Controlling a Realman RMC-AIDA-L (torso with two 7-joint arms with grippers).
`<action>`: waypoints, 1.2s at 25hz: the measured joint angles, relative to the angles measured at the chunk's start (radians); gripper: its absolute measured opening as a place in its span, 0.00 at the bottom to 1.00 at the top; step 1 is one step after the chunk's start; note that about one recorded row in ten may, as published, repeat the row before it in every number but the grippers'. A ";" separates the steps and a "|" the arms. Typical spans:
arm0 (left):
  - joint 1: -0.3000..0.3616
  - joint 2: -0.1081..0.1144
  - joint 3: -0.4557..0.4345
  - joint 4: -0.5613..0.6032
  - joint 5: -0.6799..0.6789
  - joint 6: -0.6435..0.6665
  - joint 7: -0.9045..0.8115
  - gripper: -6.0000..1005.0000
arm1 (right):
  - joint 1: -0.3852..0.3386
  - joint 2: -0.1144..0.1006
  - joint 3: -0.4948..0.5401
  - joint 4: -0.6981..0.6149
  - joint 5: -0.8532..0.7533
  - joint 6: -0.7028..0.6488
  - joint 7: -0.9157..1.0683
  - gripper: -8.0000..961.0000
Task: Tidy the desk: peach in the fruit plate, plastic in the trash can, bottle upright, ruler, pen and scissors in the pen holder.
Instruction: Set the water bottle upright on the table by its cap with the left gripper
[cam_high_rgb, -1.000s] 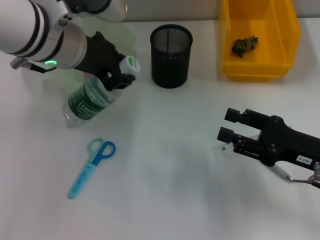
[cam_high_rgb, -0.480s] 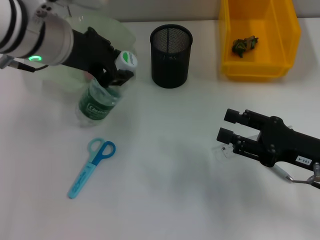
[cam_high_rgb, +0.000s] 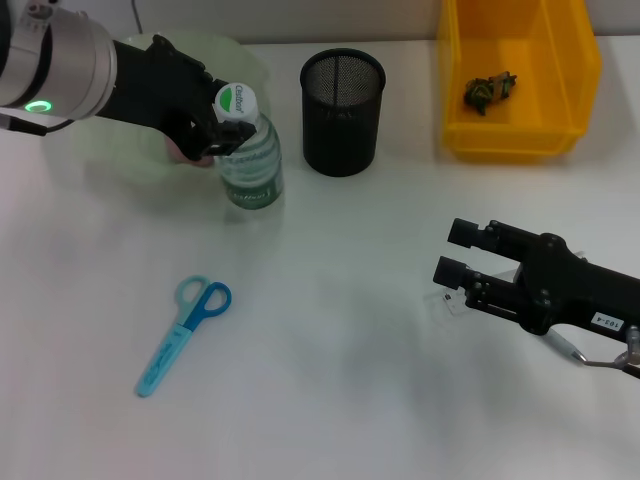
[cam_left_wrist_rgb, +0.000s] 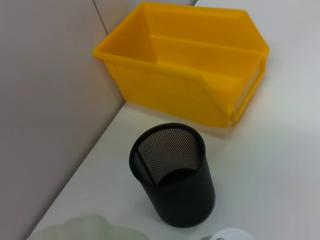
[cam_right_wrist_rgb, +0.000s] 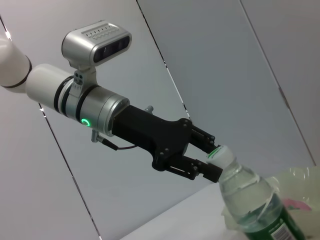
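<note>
Beside the pen holder (cam_high_rgb: 343, 98), the left pincer (cam_high_rgb: 222, 125) is clamped on the neck of the bottle (cam_high_rgb: 250, 160) just under its cap — a high grip that stands it upright on the bench (cam_high_rgb: 330, 330). Right pincer (cam_high_rgb: 458, 250) hovers spread, empty — scissors (cam_high_rgb: 185, 320) wait.

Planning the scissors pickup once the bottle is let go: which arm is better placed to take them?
Probably left. The left end effector is shut on the bottle, which stands on the scissors' side of the table; the right end effector sits across the table, farther off.
</note>
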 joint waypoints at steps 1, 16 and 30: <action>0.000 0.000 -0.001 0.000 0.000 0.002 0.000 0.44 | 0.000 0.000 0.000 0.000 0.000 0.000 0.000 0.69; -0.001 0.000 -0.001 -0.011 -0.001 0.005 0.001 0.43 | 0.000 0.001 0.000 0.007 -0.002 -0.002 0.001 0.69; -0.009 0.000 -0.003 -0.011 -0.018 0.031 0.002 0.43 | 0.006 0.002 0.000 0.014 -0.003 0.000 0.000 0.69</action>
